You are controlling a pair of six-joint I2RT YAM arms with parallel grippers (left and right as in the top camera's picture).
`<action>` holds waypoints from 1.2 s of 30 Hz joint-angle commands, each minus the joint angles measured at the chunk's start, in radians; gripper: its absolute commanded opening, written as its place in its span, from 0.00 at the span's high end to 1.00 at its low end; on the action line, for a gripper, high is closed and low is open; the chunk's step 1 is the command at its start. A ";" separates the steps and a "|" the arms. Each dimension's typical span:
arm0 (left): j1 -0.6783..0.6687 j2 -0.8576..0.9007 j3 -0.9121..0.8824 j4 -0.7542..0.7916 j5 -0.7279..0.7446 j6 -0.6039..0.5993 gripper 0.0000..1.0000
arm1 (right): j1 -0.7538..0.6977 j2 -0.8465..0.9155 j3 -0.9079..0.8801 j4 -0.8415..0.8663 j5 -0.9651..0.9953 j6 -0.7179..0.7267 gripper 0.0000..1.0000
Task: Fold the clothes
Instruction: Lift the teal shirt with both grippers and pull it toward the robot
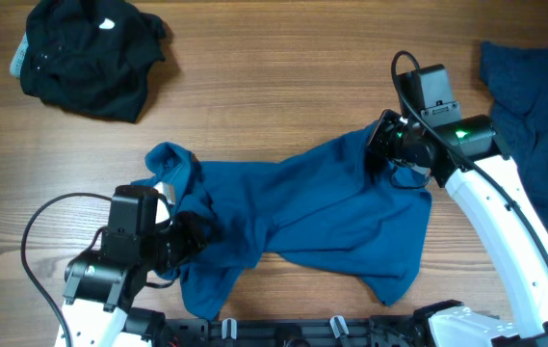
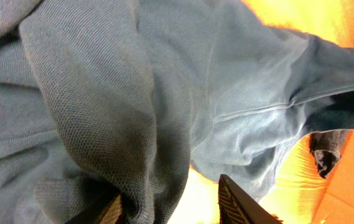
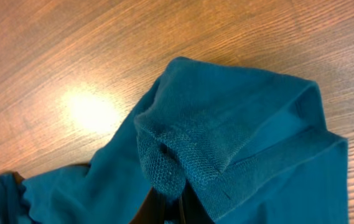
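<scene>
Wooden desk underneath, bearing blue shirt crumpled by the front edge's middle. Pinching the shirt's ribbed hem with right gripper, jaws nearly closed on cloth. Straddling a bunched fold at its left end with left gripper, jaws apart, gap showing beside the cloth.

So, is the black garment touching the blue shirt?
No, the black garment lies well apart from the blue shirt, with table showing between them.
</scene>
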 commanded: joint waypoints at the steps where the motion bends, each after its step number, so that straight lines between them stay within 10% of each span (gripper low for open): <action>1: 0.003 0.032 -0.004 -0.019 -0.017 0.005 0.53 | -0.004 -0.013 -0.002 -0.004 -0.001 -0.018 0.96; 5: 0.003 0.083 -0.004 -0.016 -0.032 0.005 0.64 | -0.004 -0.013 -0.002 -0.002 -0.002 -0.018 0.96; 9: 0.003 0.142 -0.004 -0.007 -0.032 0.005 0.96 | -0.004 -0.013 -0.002 -0.003 -0.002 -0.020 0.96; 36: 0.003 -0.157 0.462 -0.278 0.153 0.027 0.96 | -0.004 -0.518 0.039 -0.160 -0.069 -0.074 0.96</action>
